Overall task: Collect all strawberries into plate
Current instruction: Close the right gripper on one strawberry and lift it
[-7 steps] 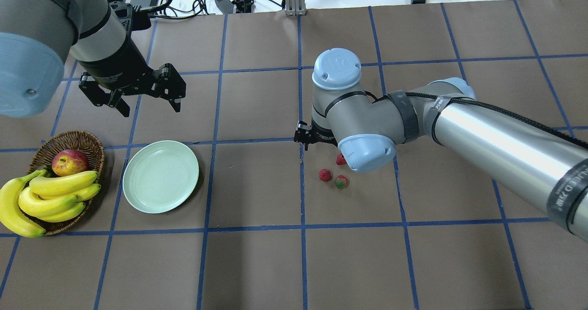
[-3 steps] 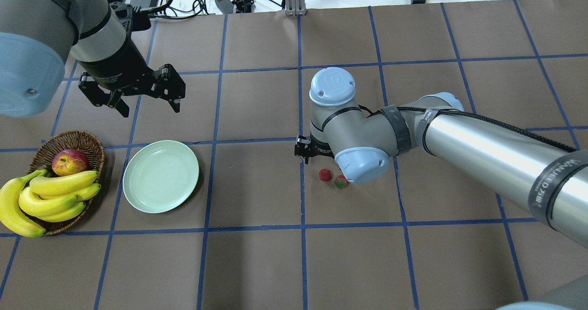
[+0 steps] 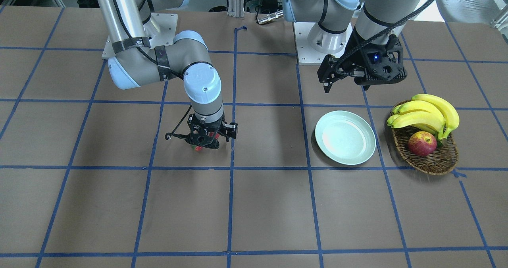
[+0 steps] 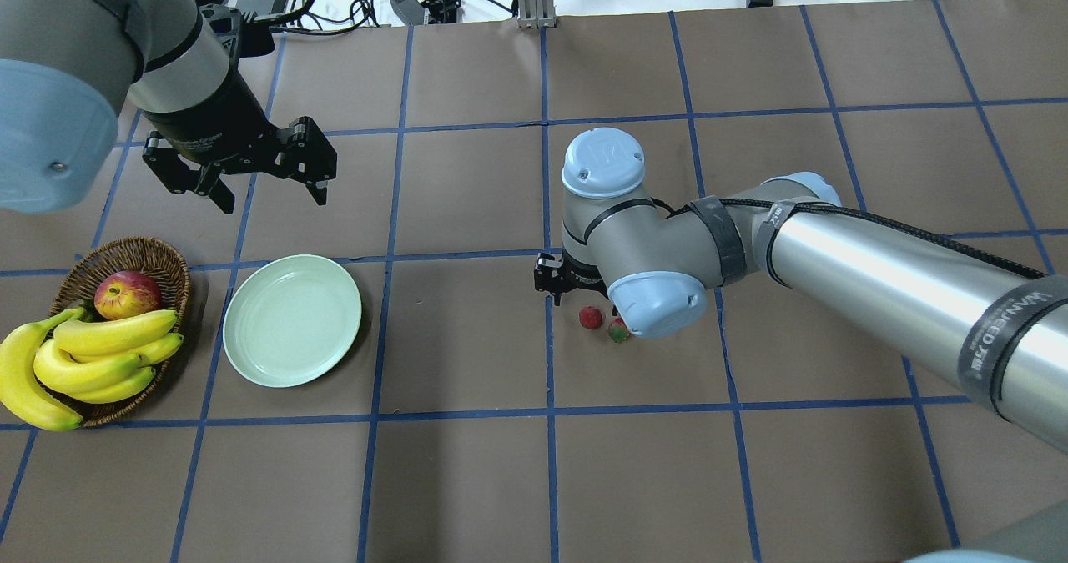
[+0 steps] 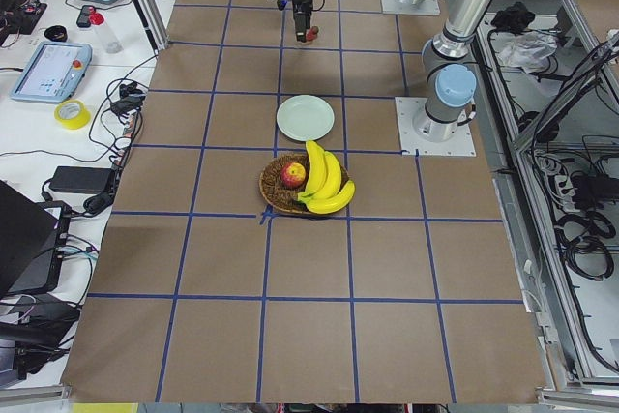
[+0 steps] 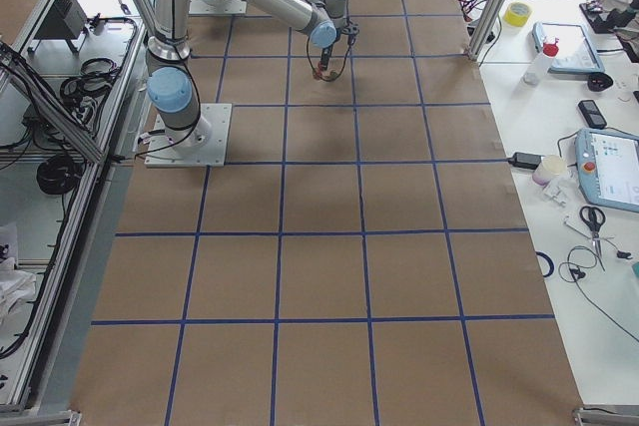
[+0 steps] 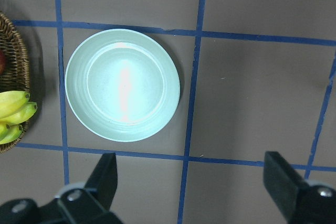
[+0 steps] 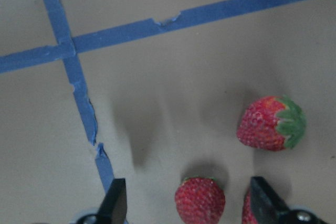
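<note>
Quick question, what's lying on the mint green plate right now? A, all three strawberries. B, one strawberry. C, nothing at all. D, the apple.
C: the plate shows only its bare surface, while the strawberries lie on the table and the apple sits in the basket.

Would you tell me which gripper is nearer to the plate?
Left. The left gripper hovers open just past the far edge of the plate; the right gripper is low over the strawberries, well to the side.
</note>
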`<state>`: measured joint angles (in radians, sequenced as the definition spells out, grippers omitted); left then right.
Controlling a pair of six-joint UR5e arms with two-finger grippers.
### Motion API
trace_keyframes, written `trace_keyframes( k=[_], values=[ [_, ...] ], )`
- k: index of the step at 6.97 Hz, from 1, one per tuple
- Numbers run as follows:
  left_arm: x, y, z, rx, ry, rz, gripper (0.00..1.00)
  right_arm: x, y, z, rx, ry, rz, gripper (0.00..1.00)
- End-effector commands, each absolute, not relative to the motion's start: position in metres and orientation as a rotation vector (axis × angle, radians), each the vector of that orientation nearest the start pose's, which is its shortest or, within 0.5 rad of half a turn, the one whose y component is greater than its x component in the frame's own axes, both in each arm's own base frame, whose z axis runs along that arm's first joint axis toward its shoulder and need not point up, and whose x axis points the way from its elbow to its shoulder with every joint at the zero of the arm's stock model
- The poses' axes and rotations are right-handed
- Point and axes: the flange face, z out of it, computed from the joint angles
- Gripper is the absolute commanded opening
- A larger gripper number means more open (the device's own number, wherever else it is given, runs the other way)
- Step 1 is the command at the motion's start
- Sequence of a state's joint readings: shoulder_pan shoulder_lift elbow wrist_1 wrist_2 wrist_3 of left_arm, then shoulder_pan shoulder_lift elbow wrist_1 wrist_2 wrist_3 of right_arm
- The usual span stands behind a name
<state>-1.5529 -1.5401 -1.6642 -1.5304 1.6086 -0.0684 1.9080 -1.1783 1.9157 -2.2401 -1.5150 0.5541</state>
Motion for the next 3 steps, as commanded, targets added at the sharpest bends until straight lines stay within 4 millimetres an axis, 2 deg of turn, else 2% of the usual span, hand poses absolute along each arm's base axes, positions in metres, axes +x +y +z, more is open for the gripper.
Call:
trace_keyframes(
  k=[1,2,3],
  values=[
    [-0.1214,-0.4779,0.4609,-0.133,3.100,0.034,1.00,0.3123,-0.4643,0.1814,0.340,3.085,0.167,0.73],
    [-0.1216,-0.4783,0.4601,-0.133,3.101,0.037,1.00,0.3126,-0.4634,0.1808,0.340,3.080,0.175,0.67],
    [-0.1216,-0.4788,0.4594,-0.130,3.101,0.039,1.00,0.3128,-0.4640,0.1805,0.340,3.080,0.176,0.53]
  ],
)
